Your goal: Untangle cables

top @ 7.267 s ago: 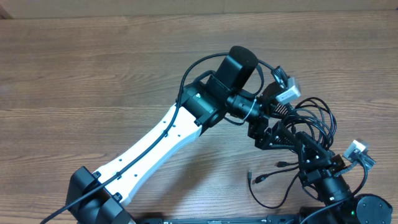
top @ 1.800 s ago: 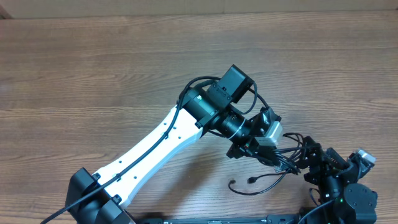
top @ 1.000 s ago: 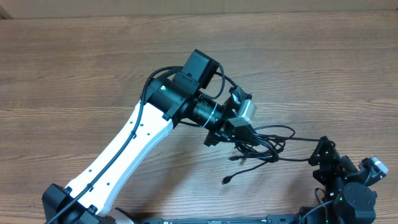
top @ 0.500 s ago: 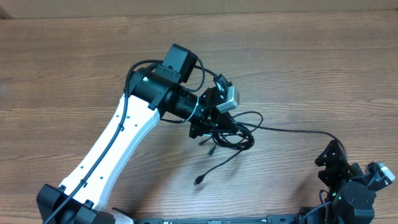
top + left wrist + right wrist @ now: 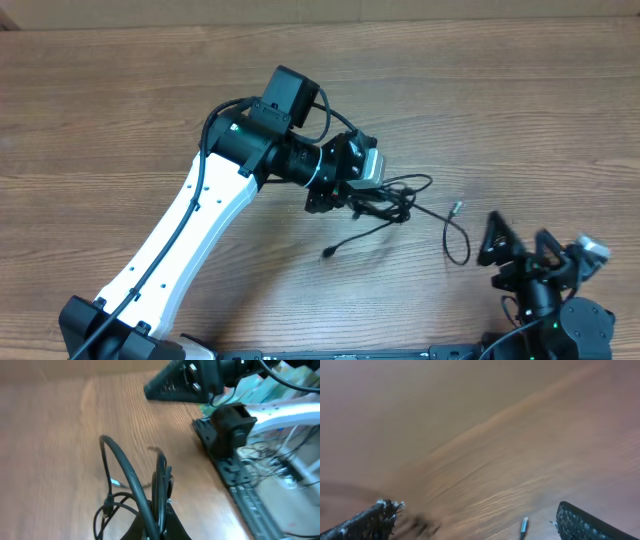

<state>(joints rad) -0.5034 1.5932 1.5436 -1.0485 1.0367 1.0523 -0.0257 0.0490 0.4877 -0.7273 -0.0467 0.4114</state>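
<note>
1. The left claw (image 5: 352,203) is clamped shut on the cables (image 5: 390,200) at the centre of the overhead view. In the left wrist view the black loops (image 5: 160,485) rise straight out from between its closed fingers (image 5: 175,530). Pinching the knot this way seems meant to anchor the bundle so that single strands can be drawn out of it.
2. Whether the bundle rests on the table (image 5: 120,100) or hangs above it, I cannot tell.
3. One loose strand (image 5: 468,248) curls away from the bundle towards the lower right, and its plug tip (image 5: 457,207) hangs free in the air. A second strand trails down to lower centre.
4. The right claw (image 5: 518,248), at lower right, stands wide open and empty, near that strand but not touching it. In its own view the plug tip (image 5: 524,527) shows at the bottom edge between the spread fingers. It looks placed to take that free end while the left claw holds the knot.
</note>
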